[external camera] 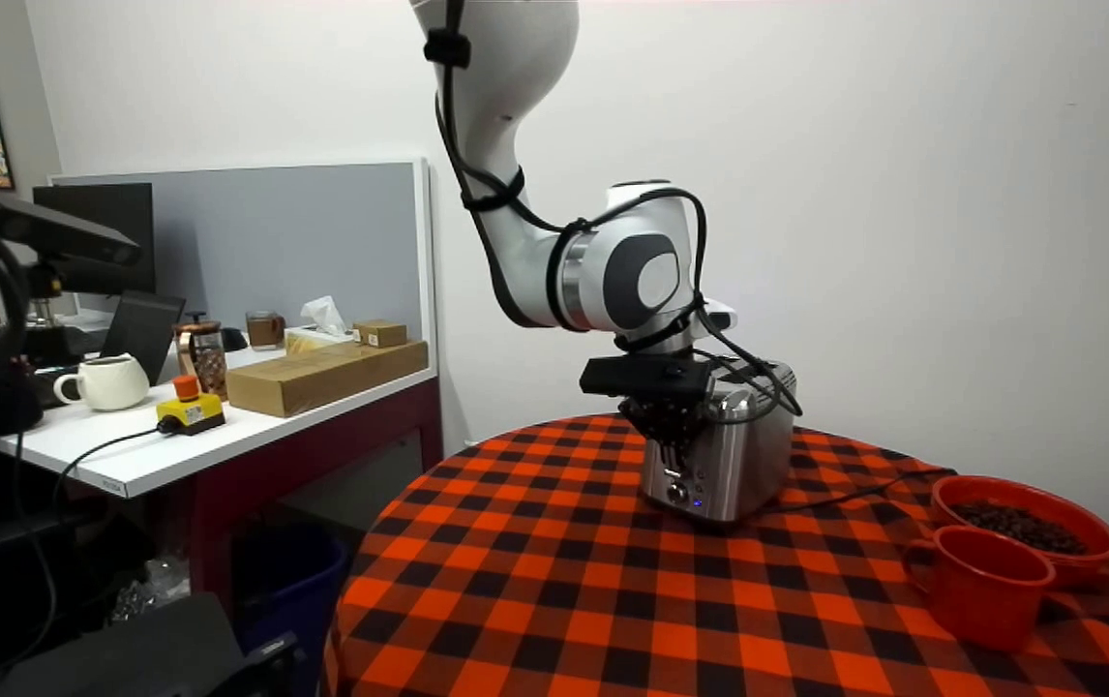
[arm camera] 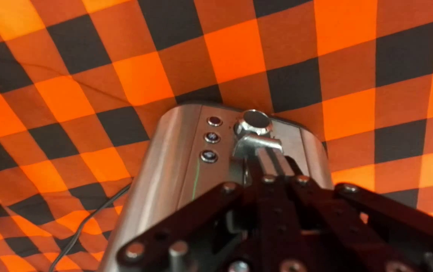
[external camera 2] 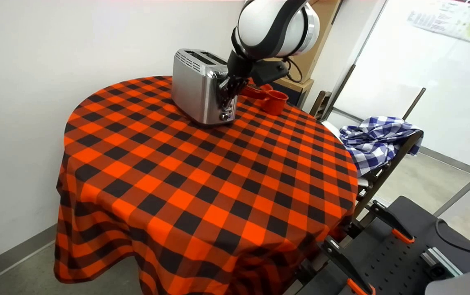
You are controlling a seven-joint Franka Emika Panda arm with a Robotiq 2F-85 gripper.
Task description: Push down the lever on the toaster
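Observation:
The silver toaster (external camera: 753,455) stands upright on the checked cloth; it also shows in an exterior view (external camera 2: 192,90) and in the wrist view (arm camera: 163,151). Its metal lever (arm camera: 253,142) sits low on the control face, just above the round knob (arm camera: 256,121). My gripper (arm camera: 270,153) is shut with nothing between its fingers. The fingertips lie on or right at the lever's upper side; contact looks likely but is not certain. In both exterior views the gripper (external camera: 674,460) (external camera 2: 223,105) points down in front of the toaster's control end.
A red bowl of dark beans (external camera: 1087,518) and a red mug (external camera: 990,595) stand on the round table (external camera: 613,620) beside the toaster. The toaster's black cord (external camera: 854,492) runs toward the bowl. A wall (external camera 2: 75,37) is close behind the toaster. A blue light shows on the toaster's face.

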